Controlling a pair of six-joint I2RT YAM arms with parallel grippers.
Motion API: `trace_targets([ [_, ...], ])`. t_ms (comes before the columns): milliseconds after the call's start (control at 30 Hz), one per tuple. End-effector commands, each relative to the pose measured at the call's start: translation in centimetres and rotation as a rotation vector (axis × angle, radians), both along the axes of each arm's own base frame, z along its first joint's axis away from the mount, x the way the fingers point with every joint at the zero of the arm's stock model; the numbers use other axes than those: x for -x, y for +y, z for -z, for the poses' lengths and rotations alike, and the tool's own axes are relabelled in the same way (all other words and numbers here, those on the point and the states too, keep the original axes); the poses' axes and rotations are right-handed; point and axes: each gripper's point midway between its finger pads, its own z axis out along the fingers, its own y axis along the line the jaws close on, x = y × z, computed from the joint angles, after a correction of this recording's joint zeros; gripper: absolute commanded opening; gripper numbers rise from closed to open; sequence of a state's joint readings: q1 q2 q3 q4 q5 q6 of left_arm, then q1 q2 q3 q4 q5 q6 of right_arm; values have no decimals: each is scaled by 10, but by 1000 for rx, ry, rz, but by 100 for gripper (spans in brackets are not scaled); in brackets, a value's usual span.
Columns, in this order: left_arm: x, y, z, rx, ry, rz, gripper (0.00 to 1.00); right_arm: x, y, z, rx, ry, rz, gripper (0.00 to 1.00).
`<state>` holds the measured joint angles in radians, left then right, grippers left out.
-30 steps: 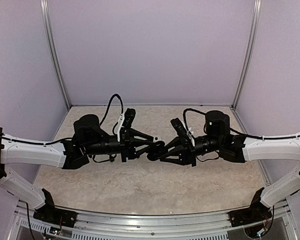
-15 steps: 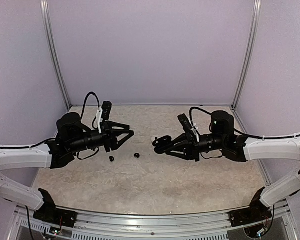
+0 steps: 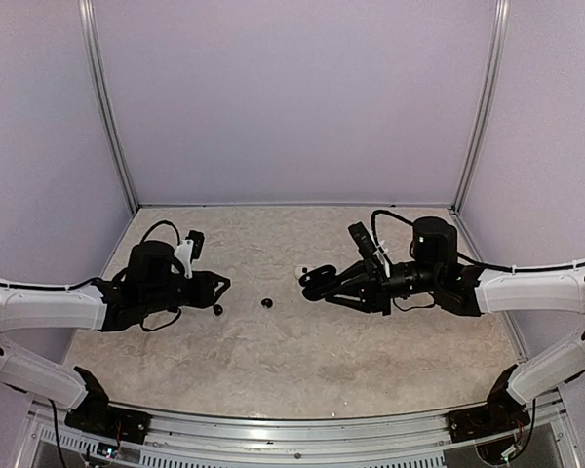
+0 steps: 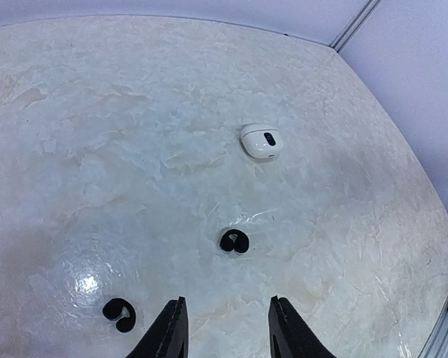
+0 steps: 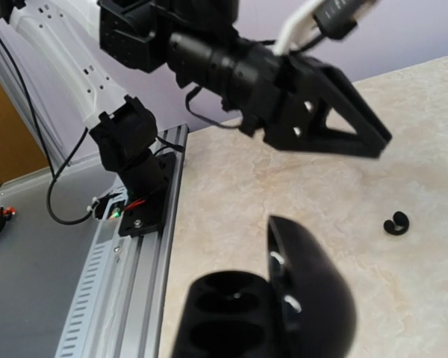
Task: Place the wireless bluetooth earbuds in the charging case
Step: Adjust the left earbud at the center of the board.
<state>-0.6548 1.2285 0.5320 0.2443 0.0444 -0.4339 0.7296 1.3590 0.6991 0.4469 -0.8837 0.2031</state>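
The right gripper (image 3: 323,284) was closed on the black charging case (image 3: 318,280) and held it off the table (image 3: 302,366). The case's lid (image 5: 308,292) stood open, and two hollow seats showed in its base (image 5: 224,313). Both earbuds lay on the table, out of the case and to its left in the top view. One earbud (image 3: 266,303) lay near the case, below and to the left of it. The other earbud (image 3: 218,310) lay farther from the case, just beside the left gripper (image 3: 220,291). That gripper pointed toward the case, its fingers (image 4: 172,332) narrowly apart with nothing between them. In the left wrist view a white case (image 4: 260,141) lay on the table beyond the nearer earbud. Its place in the top view was right beside the black case, partly hidden by it.
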Motion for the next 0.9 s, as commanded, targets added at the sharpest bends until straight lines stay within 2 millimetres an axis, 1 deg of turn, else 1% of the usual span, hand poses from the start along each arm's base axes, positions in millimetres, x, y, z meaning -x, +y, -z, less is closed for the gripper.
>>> trace_targets([
  [0,-8,-11,15,-82,41,-23,38,-1,-1,-3,-14,-9,-3,9],
  [33,-10,-19,14,-96,30,5,38,-1,-1,-3,-13,-9,-2,9],
  [67,-14,-28,19,-123,29,37,38,-1,-2,-3,-12,-8,-2,9],
  [100,-16,-38,17,-120,25,85,38,-1,-2,-3,-11,-8,-3,9],
  [133,-17,-48,20,-118,31,143,39,-1,-2,-3,-11,-7,-1,9],
  [167,-21,-56,17,-105,33,194,39,0,-2,-4,-11,-6,-1,9],
  [200,-27,-61,28,-119,64,226,39,0,-3,-4,-11,-9,0,9],
  [267,-40,-68,33,-134,79,267,37,1,-4,-5,-12,-9,3,9],
  [300,-45,-70,42,-149,93,277,36,1,-5,-5,-12,-9,4,9],
  [400,-65,-66,51,-169,114,254,33,2,-6,-5,-11,-8,7,9],
  [433,-69,-63,61,-193,136,243,31,2,-6,-6,-12,-12,7,9],
  [533,-77,-56,80,-274,155,206,28,2,-8,-8,-12,-22,19,9],
  [700,-78,-63,96,-330,174,216,24,3,-7,-8,-13,-21,13,9],
  [767,-74,-65,110,-356,224,224,22,2,-8,-8,-13,-21,16,9],
  [867,-66,-71,121,-383,254,232,20,2,-9,-9,-14,-24,23,9],
])
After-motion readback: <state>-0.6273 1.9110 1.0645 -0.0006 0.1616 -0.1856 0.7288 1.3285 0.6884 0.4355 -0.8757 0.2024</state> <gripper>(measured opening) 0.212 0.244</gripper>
